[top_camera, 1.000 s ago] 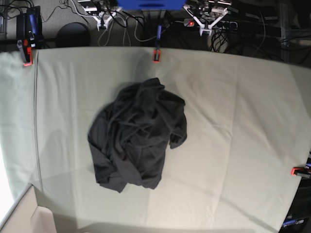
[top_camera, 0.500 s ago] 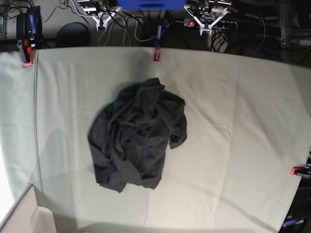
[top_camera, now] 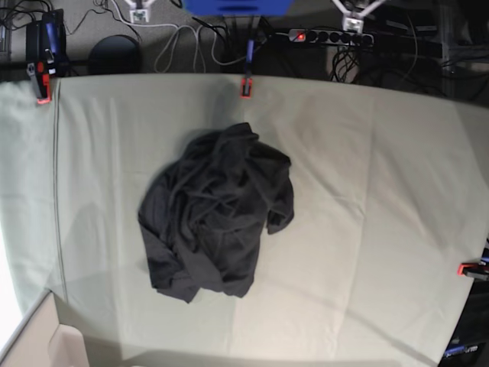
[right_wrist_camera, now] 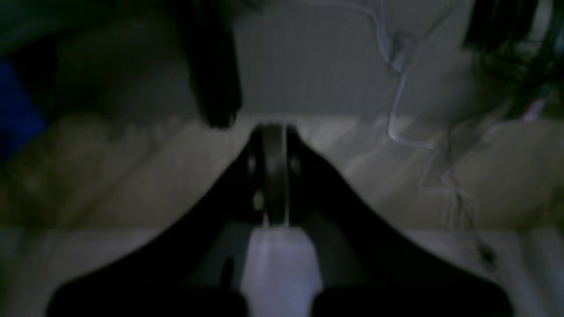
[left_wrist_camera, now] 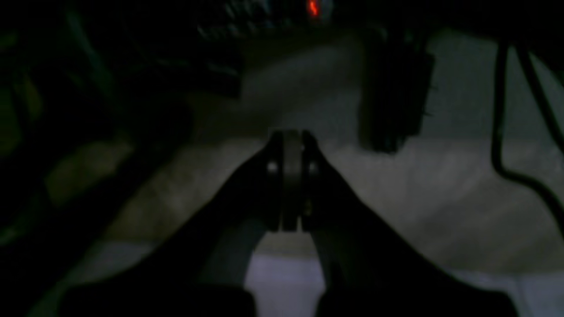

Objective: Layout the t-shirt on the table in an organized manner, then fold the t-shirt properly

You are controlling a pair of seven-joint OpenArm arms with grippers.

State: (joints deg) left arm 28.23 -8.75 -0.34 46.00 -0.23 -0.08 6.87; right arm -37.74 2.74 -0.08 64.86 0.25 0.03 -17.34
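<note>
One t-shirt [top_camera: 216,214], dark charcoal, crumpled in a heap left of centre on the bench [top_camera: 382,199]; no print or writing legible. Three red-orange clamps at the bench edges: far-left corner [top_camera: 43,82], far middle [top_camera: 246,86], right edge [top_camera: 471,269]. Cables and a power strip [top_camera: 328,36] lie behind. Left end effector [left_wrist_camera: 288,145] and right end effector [right_wrist_camera: 273,136]: jaws pressed together, holding nothing, off the bench.

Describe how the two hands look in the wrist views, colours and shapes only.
Both are dim and blurred. The left hand is black: two broad arms sweep up from the frame's lower corners to a narrow tip, with grey pads between and small pale dots either side. The right hand has the same black, tapering shape with a grey central strip. No markings or cables on them are discernible.
</note>
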